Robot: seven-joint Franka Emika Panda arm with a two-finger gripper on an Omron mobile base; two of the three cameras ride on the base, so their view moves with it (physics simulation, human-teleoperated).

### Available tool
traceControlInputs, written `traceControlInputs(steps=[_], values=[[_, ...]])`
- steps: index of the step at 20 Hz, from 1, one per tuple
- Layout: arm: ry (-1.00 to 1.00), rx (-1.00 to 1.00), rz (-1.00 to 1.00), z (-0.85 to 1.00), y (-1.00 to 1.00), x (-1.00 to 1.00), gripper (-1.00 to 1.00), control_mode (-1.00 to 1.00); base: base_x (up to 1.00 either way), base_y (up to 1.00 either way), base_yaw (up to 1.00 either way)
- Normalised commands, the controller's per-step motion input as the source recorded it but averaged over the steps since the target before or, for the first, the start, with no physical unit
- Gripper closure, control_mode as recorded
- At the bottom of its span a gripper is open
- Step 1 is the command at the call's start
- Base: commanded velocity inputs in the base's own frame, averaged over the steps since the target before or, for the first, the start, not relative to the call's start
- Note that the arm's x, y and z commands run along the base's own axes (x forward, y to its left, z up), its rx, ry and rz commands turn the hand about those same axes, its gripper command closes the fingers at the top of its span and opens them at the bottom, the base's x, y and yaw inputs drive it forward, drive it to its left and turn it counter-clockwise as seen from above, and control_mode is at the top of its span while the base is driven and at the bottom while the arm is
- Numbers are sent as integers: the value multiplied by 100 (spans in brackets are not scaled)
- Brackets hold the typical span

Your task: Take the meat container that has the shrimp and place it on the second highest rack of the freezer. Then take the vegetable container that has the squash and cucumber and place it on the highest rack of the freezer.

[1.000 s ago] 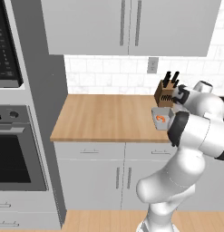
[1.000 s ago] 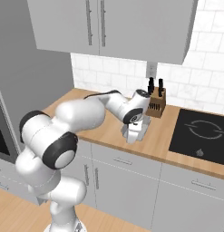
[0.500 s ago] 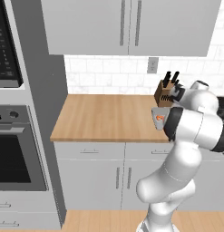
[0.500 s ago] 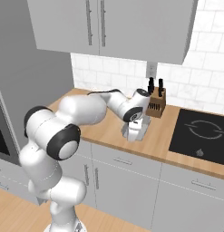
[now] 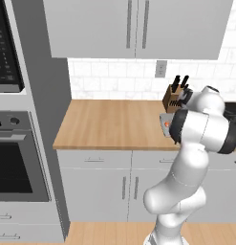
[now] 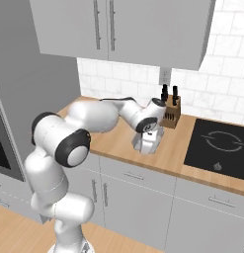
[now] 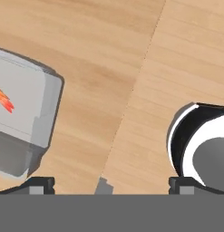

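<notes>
You see the grey meat container (image 7: pixel 22 120) at the left edge, an orange shrimp (image 7: pixel 3 100) inside it. It rests on the wooden bench (image 7: pixel 113 59). Your tool (image 7: pixel 111 183) has its fingertips (image 7: pixel 40 183) spread wide apart over bare wood.

Light wooden counter (image 7: pixel 99 54) with a smooth matt finish, fine grain lines and one thin seam. On it, a pale grey translucent plastic container (image 7: pixel 27 113), smooth with a soft sheen. Brown wooden knife block (image 5: pixel 173 99) with black handles. Glossy black glass cooktop (image 6: pixel 222 148). Matt white tiled wall (image 5: pixel 114 79).
</notes>
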Motion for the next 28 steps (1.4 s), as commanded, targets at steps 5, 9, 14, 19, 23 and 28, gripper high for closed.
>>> traceControlInputs(steps=[5,9,14,19,23,28], values=[[0,5,0,-16,-23,30,-100,-100,0,0,0],[1,1,0,-14,-14,57,-100,-100,0,0,0],[0,0,0,-43,0,33,-100,-100,0,0,0],[0,0,0,-49,0,25,-100,-100,0,0,0],[0,0,0,-44,0,40,-100,-100,0,0,0],[0,0,-1,-46,0,33,100,-100,0,0,0]])
